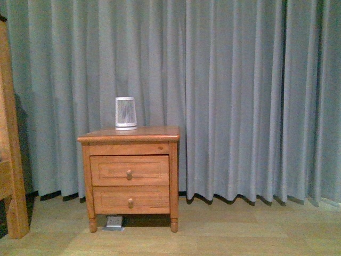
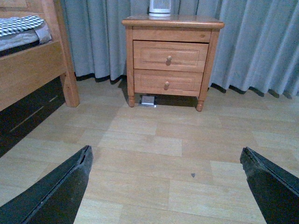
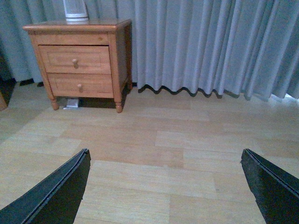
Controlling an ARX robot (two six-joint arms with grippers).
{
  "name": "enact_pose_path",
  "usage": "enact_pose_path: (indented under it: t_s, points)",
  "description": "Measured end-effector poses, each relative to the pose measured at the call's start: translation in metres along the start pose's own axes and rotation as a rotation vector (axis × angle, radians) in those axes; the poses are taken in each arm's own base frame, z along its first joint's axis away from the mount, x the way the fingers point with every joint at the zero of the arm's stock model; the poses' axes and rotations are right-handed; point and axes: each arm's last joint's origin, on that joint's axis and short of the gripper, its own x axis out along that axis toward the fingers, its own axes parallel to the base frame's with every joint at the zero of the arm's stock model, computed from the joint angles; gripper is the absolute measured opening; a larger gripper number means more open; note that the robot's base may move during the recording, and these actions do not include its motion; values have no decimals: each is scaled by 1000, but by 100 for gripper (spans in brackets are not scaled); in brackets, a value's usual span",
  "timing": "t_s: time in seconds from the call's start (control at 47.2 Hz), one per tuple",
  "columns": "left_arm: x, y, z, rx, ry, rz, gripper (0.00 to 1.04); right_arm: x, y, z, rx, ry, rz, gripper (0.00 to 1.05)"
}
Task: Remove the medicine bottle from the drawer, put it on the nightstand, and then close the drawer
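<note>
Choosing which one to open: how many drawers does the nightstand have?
2: the upper drawer, and the lower drawer directly beneath it. Both are shut; none look hidden.

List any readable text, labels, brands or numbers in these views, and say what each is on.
No text is legible in any view.
The ribbed white-and-grey device on the nightstand shows no readable marking.
The small grey box on the floor under the nightstand is too small and blurred to read, if it carries any print.
The curtain is plain.
</note>
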Motion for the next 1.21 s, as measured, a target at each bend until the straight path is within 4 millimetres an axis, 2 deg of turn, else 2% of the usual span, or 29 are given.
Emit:
enact_pose_path:
  t_s: [1.207]
  points:
    - [0, 0, 0, 0, 0, 0, 98, 0, 0, 0, 0, 0, 0, 98]
